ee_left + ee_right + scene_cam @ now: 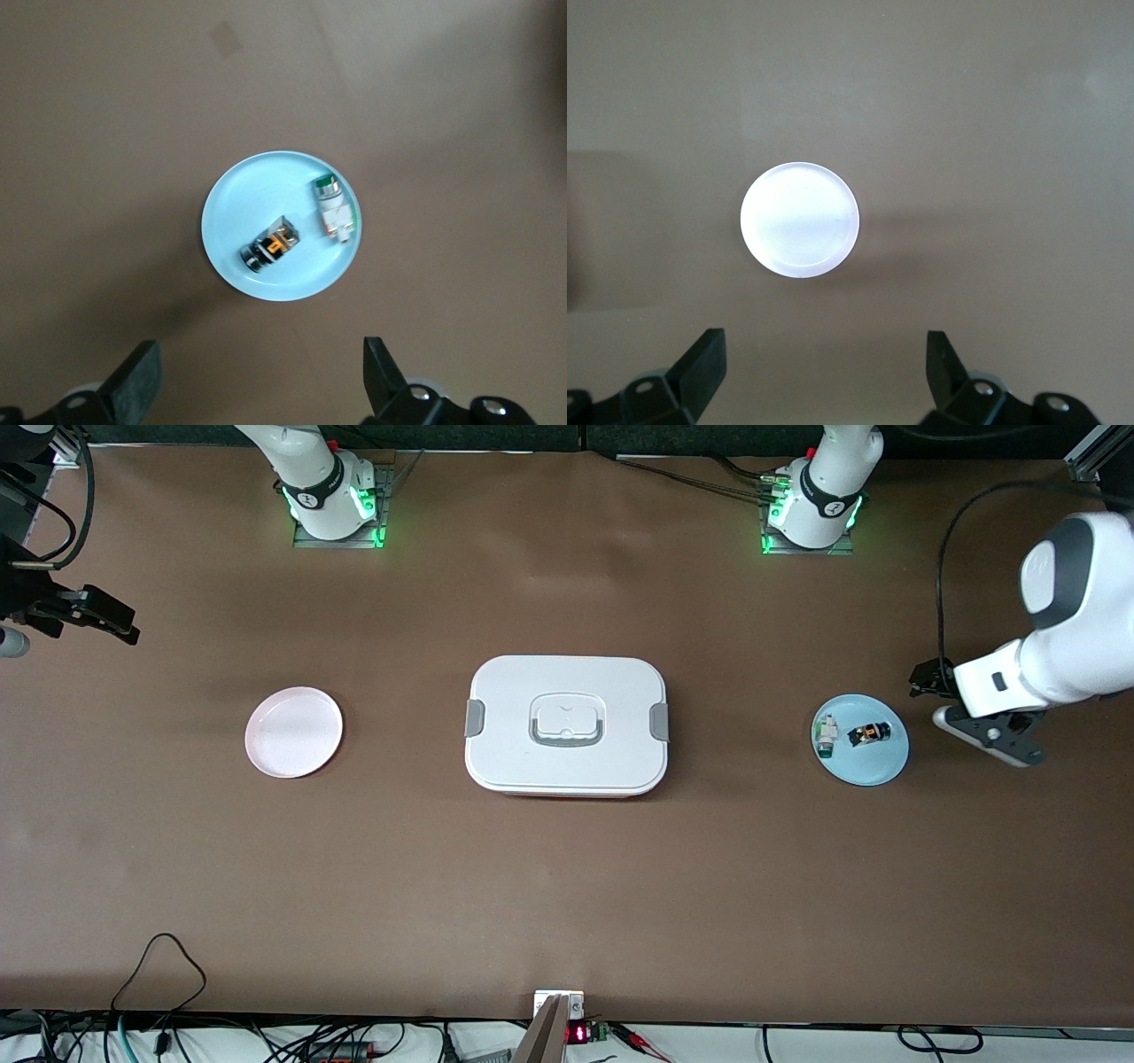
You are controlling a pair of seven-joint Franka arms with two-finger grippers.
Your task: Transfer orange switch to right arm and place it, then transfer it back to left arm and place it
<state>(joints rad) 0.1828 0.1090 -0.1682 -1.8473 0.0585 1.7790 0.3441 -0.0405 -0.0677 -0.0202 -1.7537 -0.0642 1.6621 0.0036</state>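
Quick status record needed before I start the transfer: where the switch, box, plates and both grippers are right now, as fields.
orange switch: lying on the round light-blue plate, beside a small white-and-teal part
blue plate: toward the left arm's end of the table
white lidded box: mid-table, lid on, between the two plates
round pale pink plate: bare, toward the right arm's end
left gripper: open, raised beside the blue plate
right gripper: open, up at its table end
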